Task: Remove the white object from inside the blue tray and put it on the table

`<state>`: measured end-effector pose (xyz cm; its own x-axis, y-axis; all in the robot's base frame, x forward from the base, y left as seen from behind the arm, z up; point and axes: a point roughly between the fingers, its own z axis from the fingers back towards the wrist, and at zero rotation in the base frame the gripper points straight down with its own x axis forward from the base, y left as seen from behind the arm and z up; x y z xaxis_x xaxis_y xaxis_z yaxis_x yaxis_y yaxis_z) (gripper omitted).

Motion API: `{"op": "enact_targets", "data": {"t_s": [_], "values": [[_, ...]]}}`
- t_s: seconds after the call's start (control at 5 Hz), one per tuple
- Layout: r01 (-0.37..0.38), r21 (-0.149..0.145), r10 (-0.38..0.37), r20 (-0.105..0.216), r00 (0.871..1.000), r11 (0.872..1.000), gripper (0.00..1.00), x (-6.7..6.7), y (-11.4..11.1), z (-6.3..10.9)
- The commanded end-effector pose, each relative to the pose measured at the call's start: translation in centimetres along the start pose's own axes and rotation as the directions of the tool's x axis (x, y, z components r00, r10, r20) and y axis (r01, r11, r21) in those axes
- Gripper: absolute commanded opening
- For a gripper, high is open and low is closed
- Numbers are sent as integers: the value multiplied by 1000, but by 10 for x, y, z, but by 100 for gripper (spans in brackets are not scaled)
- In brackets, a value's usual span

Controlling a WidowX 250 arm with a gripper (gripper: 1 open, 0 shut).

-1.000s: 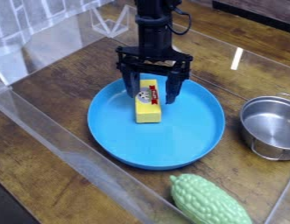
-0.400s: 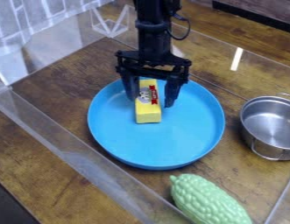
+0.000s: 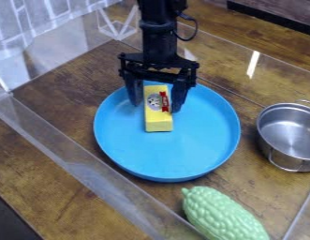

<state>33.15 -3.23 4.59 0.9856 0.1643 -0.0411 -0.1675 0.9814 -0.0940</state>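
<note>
Inside the tray (image 3: 195, 155) lies the block (image 3: 157, 111), near the back rim. Over it hangs the gripper (image 3: 157, 98), pointing down, its fingers (image 3: 131, 97) spread wide on each side. Nearby on the table (image 3: 69, 89) sit a pot (image 3: 289, 136) and a gourd (image 3: 224, 215).

Fingers (image 3: 132, 97) straddle the butter block (image 3: 157, 108), open dish (image 3: 183, 141) floor to their right; pot (image 3: 289, 137) sits well clear.
</note>
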Motion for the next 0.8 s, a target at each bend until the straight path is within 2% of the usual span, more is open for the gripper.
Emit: {"op": "enact_targets", "data": {"t_s": [0.0,0.4,0.6], "values": [[13,-30,-10,86,996,999,100,8,-7,29],[39,-48,-34,99,995,998,100,8,-17,38],[34,-38,-30,100,994,999,100,13,-18,28]]}}
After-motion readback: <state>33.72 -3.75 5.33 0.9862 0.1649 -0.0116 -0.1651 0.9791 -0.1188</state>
